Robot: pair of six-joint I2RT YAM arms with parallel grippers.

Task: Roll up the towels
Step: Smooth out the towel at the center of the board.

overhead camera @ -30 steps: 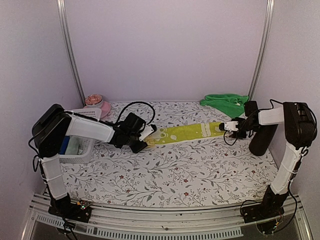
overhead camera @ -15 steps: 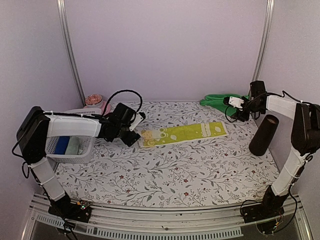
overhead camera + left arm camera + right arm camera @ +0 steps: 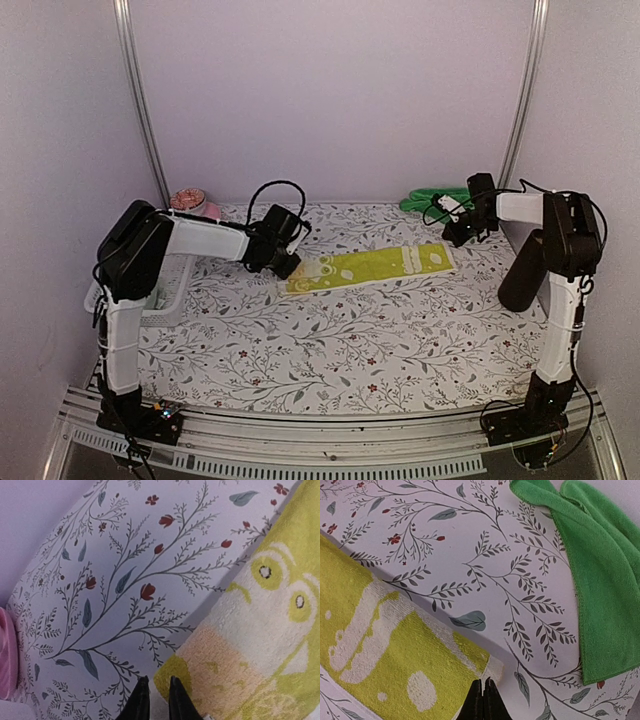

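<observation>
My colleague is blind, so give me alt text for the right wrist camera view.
The right gripper, jaws shut, sits at the corner of a yellow-lime towel with pale markings on a floral tablecloth. A plain green towel lies apart at upper right.

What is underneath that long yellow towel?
The yellow towel lies flat on the flowered table cover. Whatever is directly beneath the cloth is covered and cannot be seen.
</observation>
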